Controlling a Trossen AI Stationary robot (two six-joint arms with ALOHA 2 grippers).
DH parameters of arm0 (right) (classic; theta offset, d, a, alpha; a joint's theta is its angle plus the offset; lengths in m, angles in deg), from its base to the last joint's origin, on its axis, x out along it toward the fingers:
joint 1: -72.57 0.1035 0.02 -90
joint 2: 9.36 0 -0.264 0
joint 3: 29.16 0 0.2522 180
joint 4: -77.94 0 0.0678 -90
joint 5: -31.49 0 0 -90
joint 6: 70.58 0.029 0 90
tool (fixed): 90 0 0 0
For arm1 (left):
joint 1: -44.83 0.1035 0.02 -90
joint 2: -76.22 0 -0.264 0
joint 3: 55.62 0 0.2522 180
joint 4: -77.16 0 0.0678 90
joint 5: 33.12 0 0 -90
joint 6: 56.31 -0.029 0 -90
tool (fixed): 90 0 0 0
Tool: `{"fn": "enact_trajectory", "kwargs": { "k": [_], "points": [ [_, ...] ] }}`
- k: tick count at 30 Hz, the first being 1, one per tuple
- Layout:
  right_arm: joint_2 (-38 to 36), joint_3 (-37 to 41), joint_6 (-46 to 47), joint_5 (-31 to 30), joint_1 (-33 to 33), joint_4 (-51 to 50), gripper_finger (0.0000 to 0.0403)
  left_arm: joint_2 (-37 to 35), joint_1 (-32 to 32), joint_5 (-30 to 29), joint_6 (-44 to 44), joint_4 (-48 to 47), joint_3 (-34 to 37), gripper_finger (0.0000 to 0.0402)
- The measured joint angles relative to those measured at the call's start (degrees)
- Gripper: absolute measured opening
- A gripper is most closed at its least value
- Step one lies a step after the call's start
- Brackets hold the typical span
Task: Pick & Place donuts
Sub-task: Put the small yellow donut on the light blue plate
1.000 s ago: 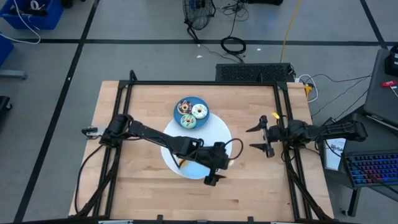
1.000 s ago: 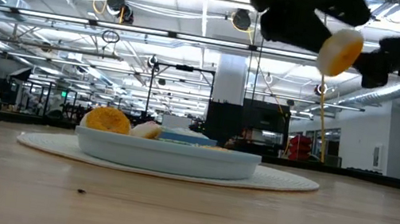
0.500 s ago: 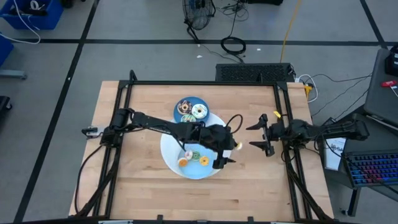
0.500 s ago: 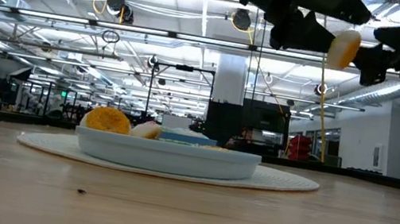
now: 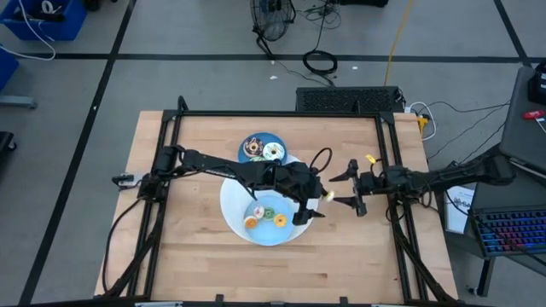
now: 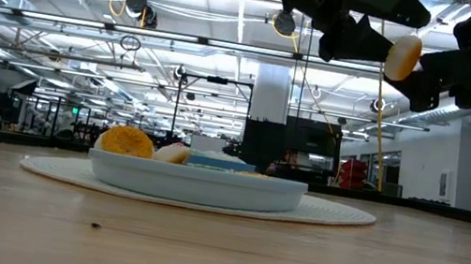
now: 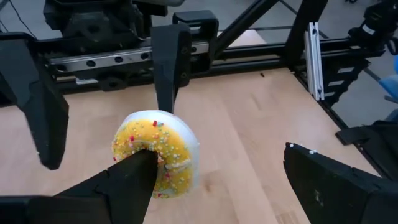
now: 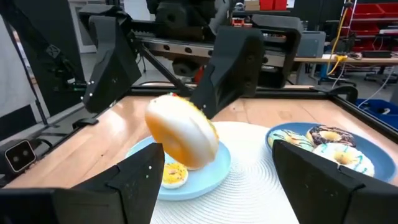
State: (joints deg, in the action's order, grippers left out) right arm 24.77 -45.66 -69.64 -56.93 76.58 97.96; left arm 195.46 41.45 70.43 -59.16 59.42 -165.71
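- The left gripper hangs above the table, just past the right edge of the light blue plate, with a yellow-frosted donut hooked on one finger, which passes through the ring's hole; its other finger stands well apart, so the pincer is spread, not pinched on the ring.
- In the low view that yellow-frosted donut hangs high above the tabletop, its pale underside showing, tilted on edge.
- The right gripper faces the left one from close by, its two fingers wide apart on either side of the held donut, which sits between them in the right wrist view without either finger touching it.
- The light blue plate rests on a white round mat and holds four small donuts: an orange one, a pink-and-white one, a green one and a yellow one.
- A darker blue plate at the mat's far edge carries the larger donuts: chocolate-sprinkled, white-frosted and a teal one.
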Motion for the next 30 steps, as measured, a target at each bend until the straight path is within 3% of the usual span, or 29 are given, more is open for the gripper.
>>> {"fn": "enact_trajectory", "kwargs": {
  "k": [9,14,19,30],
  "points": [
    [7.1,0.0,-0.1,0.2,0.0,8.1,0.0282,0.0,0.1,-0.1,0.2,0.0,0.0,0.0344],
    [9.9,0.0,-0.1,0.2,0.0,10.3,0.0258,0.0,0.4,-0.1,0.1,-0.1,0.0,0.0345],
    [11.5,0.0,-0.1,1.9,0.0,13.7,0.02,0.0,0.8,-0.1,0.1,0.0,0.0,0.0345],
    [11.7,0.0,-2.1,3.2,0.2,14.3,0.003,0.0,0.9,-0.1,0.1,0.0,0.0,0.0344]
  ]
}}
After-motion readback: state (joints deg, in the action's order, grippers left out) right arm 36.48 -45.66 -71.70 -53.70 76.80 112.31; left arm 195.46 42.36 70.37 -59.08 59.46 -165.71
